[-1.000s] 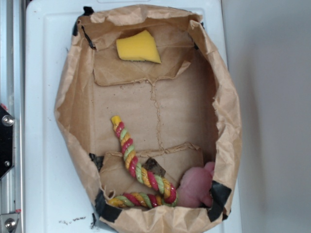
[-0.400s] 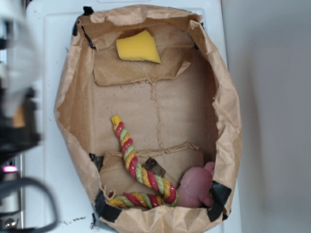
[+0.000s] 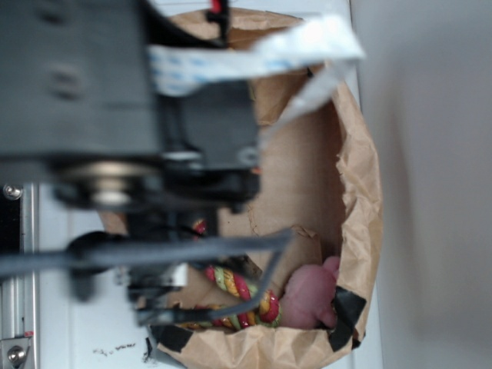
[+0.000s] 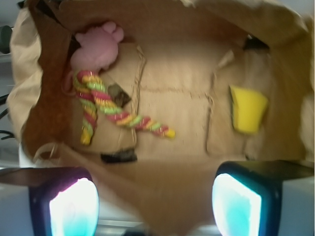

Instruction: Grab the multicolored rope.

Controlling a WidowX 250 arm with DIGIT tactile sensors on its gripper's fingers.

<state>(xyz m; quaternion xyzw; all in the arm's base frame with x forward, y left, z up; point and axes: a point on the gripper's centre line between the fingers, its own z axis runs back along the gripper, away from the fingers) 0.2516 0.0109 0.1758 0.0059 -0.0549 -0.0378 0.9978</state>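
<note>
The multicolored rope [image 4: 118, 110], twisted red, yellow and pale green, lies bent on the floor of the brown paper bag [image 4: 162, 59], its bend beside the pink plush toy [image 4: 96, 44]. In the exterior view only a short stretch of the rope [image 3: 246, 292] shows under the blurred black arm [image 3: 131, 131]. My gripper [image 4: 155, 204] is open, high above the bag's near wall, with nothing between its glowing pads [image 4: 74, 206].
A yellow sponge [image 4: 247, 108] lies at the bag's other end. The pink plush [image 3: 307, 296] sits in the bag's corner next to black tape [image 3: 346, 307]. The bag's crumpled walls [image 3: 361, 200] stand up all round, on a white surface [image 3: 69, 292].
The arm has swung in from the left edge and now covers most of the bag in the exterior view. Rope, plush and bag have not moved.
</note>
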